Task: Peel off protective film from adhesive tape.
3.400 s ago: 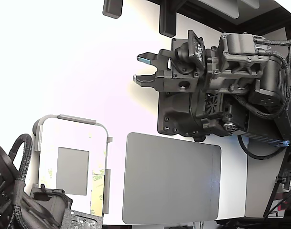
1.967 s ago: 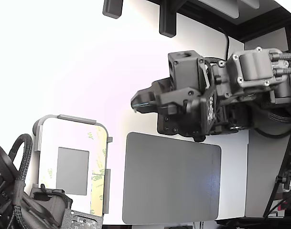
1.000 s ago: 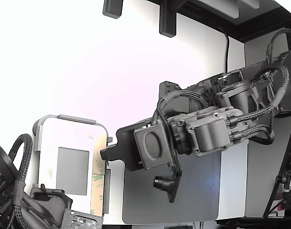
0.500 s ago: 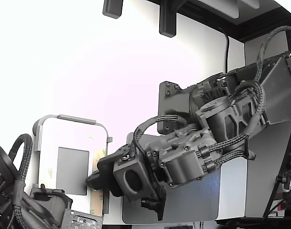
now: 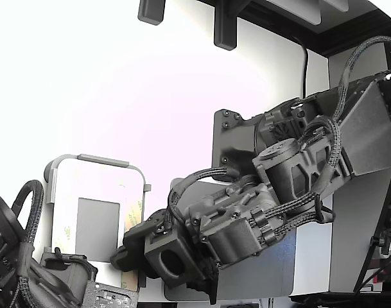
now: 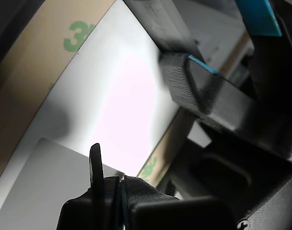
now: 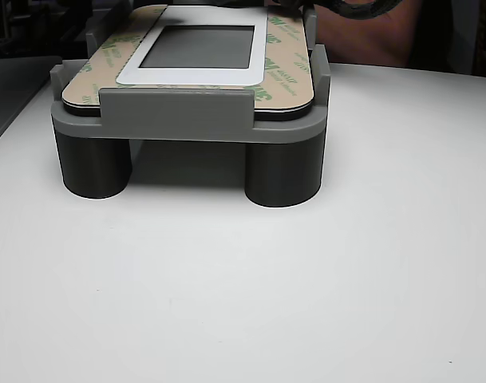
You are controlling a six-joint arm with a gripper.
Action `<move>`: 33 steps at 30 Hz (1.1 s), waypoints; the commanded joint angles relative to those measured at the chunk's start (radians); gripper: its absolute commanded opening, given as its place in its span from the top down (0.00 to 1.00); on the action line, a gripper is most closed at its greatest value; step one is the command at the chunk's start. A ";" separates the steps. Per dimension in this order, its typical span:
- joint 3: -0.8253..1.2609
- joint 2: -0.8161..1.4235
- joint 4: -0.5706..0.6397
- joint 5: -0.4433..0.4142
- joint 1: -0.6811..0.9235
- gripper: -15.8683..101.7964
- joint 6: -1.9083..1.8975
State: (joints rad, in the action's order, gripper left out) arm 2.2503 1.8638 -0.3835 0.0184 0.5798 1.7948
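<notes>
White tabletop [image 7: 306, 303] is filling the scene, carrying a grey fixture [image 7: 179, 120] on round legs near the exterior view's lower left. A white rounded panel [image 5: 95, 179] is lying flat in that fixture, with a grey rectangular patch [image 5: 97, 230] sitting in its middle. The adhesive tape [image 7: 284, 60] is running along the panel's edges, and the protective film [image 5: 137, 215], pale yellow with green logos, is covering it on the side toward the exterior view's right. A large grey pad [image 5: 278, 269] is resting on the table to the right of the fixture, partly hidden under the arm. The gripper [image 5: 121, 258] is reaching in low from the right, its tip sitting at the near end of that right-hand strip. In the wrist view the fingers [image 6: 198, 81] at the bottom are closed together, near the film [image 6: 157, 163] at the panel's edge; whether they are touching it I cannot tell.
</notes>
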 commanded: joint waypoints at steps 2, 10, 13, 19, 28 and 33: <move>-0.038 0.005 0.009 0.006 -0.005 0.94 0.014; -0.046 -0.025 0.018 0.002 0.006 0.95 0.035; -0.051 -0.040 0.028 0.008 0.006 0.95 0.032; -0.074 -0.072 0.028 0.018 0.008 0.95 0.028; -0.075 -0.080 0.021 0.021 0.009 0.95 0.049; -0.072 -0.080 0.020 0.021 0.011 0.95 0.048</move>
State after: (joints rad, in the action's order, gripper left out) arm 2.2059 1.7671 -0.3666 0.0368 0.5952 1.8423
